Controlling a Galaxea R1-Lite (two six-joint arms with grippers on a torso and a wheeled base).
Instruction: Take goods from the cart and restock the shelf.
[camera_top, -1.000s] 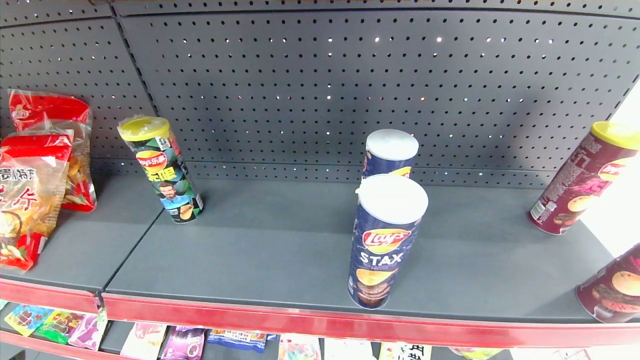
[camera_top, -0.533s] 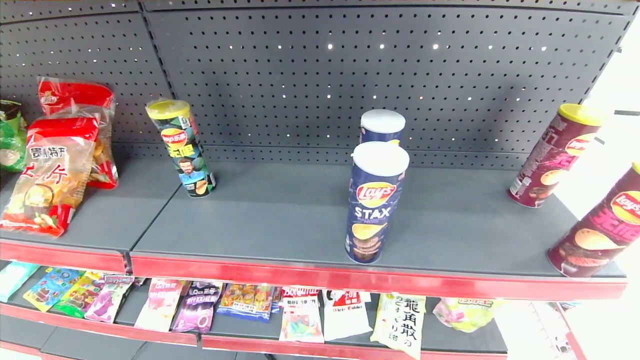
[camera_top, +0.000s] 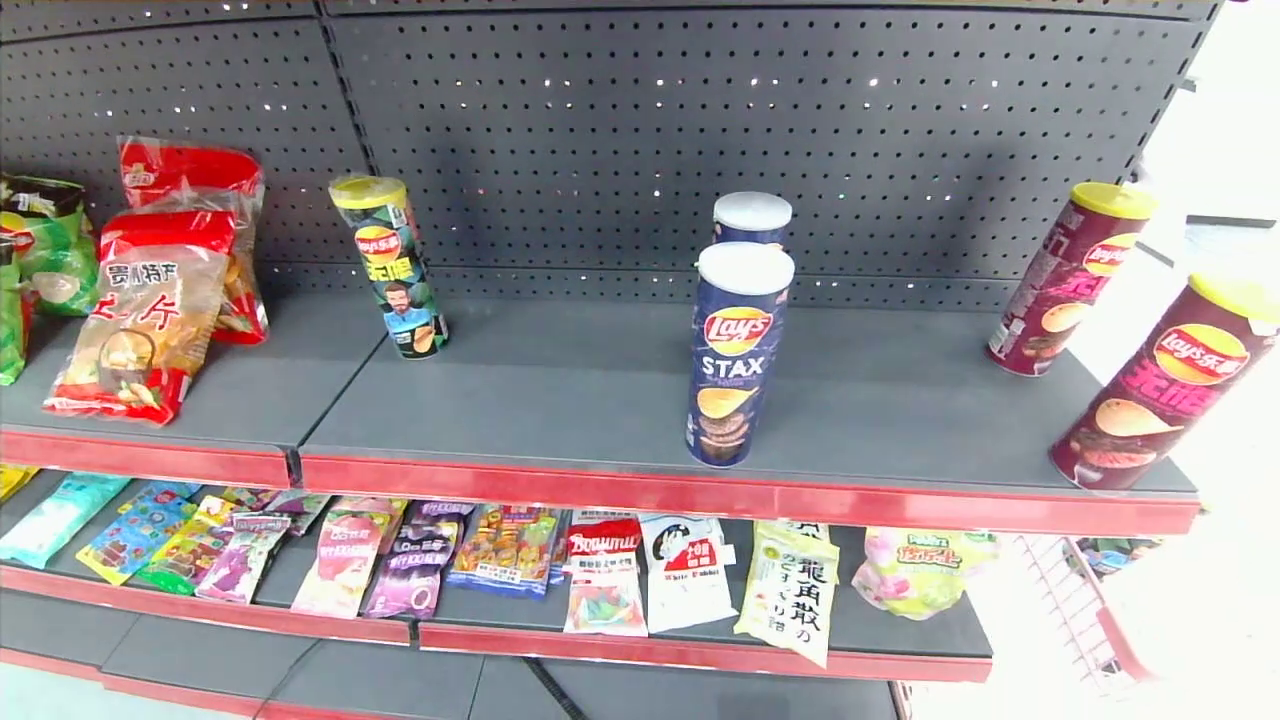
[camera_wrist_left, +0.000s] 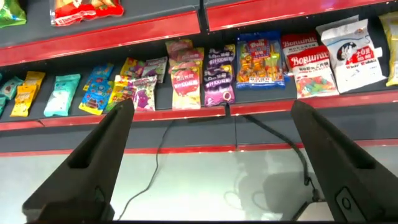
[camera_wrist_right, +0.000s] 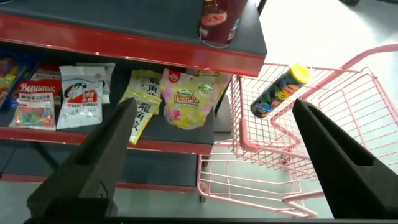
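right hand (camera_wrist_right: 212, 107) released; can (camera_wrist_right: 281, 91) lies in cart (camera_wrist_right: 348, 118) ahead of it: likely light, stiff, slick; grip mid-body. left hand (camera_wrist_left: 212, 107) released.

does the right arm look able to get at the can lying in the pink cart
Likely yes: the right gripper is open and empty, the can lies in the open-topped cart, and nothing stands between them.

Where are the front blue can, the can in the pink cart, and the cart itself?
front blue can (camera_top: 737, 360), head view, middle of its side
can in the cart (camera_wrist_right: 280, 91), right wrist view, middle of its body
pink cart (camera_wrist_right: 237, 115), right wrist view, wire side wall
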